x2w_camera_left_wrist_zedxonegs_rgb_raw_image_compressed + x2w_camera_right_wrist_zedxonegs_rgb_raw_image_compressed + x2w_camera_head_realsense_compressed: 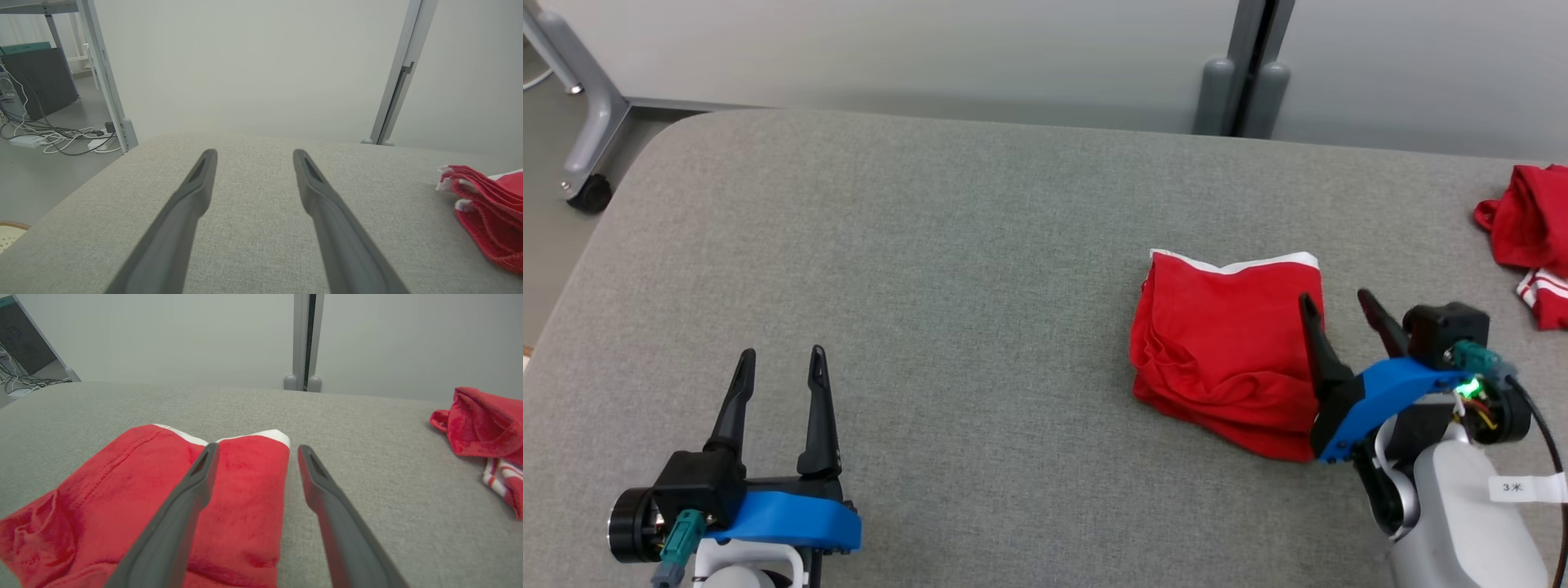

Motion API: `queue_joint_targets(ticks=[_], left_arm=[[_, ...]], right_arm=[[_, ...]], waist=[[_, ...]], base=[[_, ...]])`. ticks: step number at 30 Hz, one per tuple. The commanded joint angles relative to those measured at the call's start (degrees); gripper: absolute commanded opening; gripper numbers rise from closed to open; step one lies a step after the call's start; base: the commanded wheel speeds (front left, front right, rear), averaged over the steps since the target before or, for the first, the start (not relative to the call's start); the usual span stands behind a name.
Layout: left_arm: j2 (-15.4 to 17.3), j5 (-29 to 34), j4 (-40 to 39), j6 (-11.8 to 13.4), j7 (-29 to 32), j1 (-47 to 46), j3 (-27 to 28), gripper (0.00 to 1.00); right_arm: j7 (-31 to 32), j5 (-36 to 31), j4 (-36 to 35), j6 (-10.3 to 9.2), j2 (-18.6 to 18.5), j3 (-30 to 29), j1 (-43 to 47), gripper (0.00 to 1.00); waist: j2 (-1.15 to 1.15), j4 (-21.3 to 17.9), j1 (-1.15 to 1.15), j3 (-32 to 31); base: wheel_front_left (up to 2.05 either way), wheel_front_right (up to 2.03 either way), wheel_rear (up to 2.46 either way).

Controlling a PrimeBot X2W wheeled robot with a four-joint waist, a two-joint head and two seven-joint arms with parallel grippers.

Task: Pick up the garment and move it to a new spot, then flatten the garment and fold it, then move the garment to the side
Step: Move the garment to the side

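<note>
Grey woven cloth covers the table [931,269], which takes up most of the head view. Pale wall panels [890,49] stand behind it, joined by a grey post [1241,73]. A wheeled frame leg [588,163] stands on the floor off the far left corner.

Garment [1217,359]: red with a white band along its far edge. It lies on the right half of the table as a roughly square folded bundle. The near-left corner is rumpled and several layers show at the edges. Judged: fold done, move to the side not yet done.

Second red piece [1531,229]: white stripes, heaped at the far right edge, well apart from the first.

Right gripper [1335,296]: fingers spread wide, holding nothing, at the garment's right edge. In the right wrist view one finger lies over the red cloth and the other over bare table just beside it. Contact cannot be told.

Left gripper [781,353]: fingers spread, empty, over bare table at near left, well apart from the garment.

Handling, judged: light, soft, limp knit, nothing to break. The layers will slide over one another, and the fold will likely open if lifted by a single ply. Best hold is a pinch through all layers at the right edge, mid-side, or at the banded far-right corner where the cloth looks thicker. Carry low to keep the fold.
</note>
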Motion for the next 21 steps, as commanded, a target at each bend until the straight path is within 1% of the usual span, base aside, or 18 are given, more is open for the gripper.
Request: queue_joint_targets(ticks=[1,11,16,19,20,21], left_arm=[[0.1,-0.3,0.4,0.1,-0.4,-0.9,-0.2,1.00],[-0.1,-0.4,2.0,0.1,-1.3,-2.7,-1.0,1.00],[-0.2,-0.6,2.8,0.0,-1.5,-3.2,-1.7,1.00],[-0.3,-0.8,3.2,0.0,-1.7,-3.4,-2.2,1.00],[-0.4,-0.9,3.3,0.0,-1.6,-3.4,-2.2,1.00],[-0.4,-0.9,3.4,0.1,-1.7,-3.4,-2.3,1.00]], right_arm=[[-0.5,-0.6,1.6,0.03,-0.1,-0.2,0.7,1.00],[-2.9,-1.6,14.1,0.03,-0.1,-1.3,0.7,1.00],[-4.2,-0.9,19.8,0.04,0.0,1.3,-0.5,1.00],[-5.2,0.7,22.2,0.05,0.2,3.1,-1.9,1.00],[-5.6,1.3,23.0,0.06,0.2,3.6,-2.4,0.90],[-6.0,1.8,23.5,0.08,0.2,4.0,-2.9,0.31]], waist=[[0.00,0.7,-0.01,0.7],[0.00,1.4,-0.01,1.8],[0.00,1.6,-0.01,1.7],[0.00,1.7,-0.01,1.8],[0.00,1.7,-0.01,1.7],[0.00,1.6,-0.01,1.7]], base=[[0.00,0.00,0.00],[0.00,0.00,0.00],[0.00,0.00,0.00],[0.00,0.00,0.00],[0.00,0.00,0.00],[0.00,0.00,0.00]])
